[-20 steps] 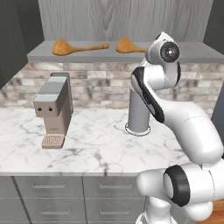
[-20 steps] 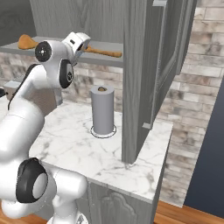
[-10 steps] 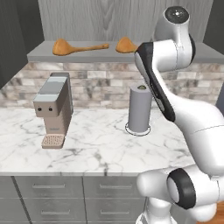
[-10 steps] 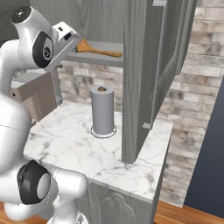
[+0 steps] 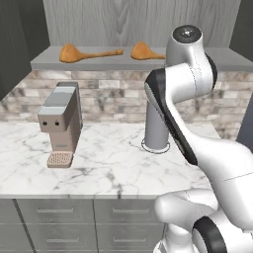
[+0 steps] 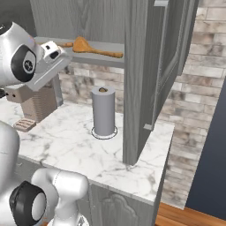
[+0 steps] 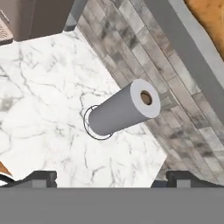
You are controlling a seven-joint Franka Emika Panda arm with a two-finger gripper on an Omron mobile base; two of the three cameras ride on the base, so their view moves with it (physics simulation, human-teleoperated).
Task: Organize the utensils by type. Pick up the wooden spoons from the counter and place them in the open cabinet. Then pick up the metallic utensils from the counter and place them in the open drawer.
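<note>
1. The arm hid the handle of the right spoon [image 5: 143, 50] on the cabinet shelf [image 5: 44, 63]. The left spoon [image 5: 74, 53] lay there in full.
2. A cabinet door [image 6: 137, 79] covered the shelf's right end.
3. The gripper [image 7: 111, 179] hung high above the counter [image 7: 39, 118], fingers [image 7: 41, 177] wide apart, holding and touching nothing.
4. A paper roll [image 7: 122, 109] stood on the counter below it, a coffee machine [image 5: 62, 121] well to the left.
5. No writing could be read.

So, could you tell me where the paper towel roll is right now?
The paper towel roll stands upright on the counter, between the coffee machine and the open cabinet's side wall, below the wooden spoons.
</note>
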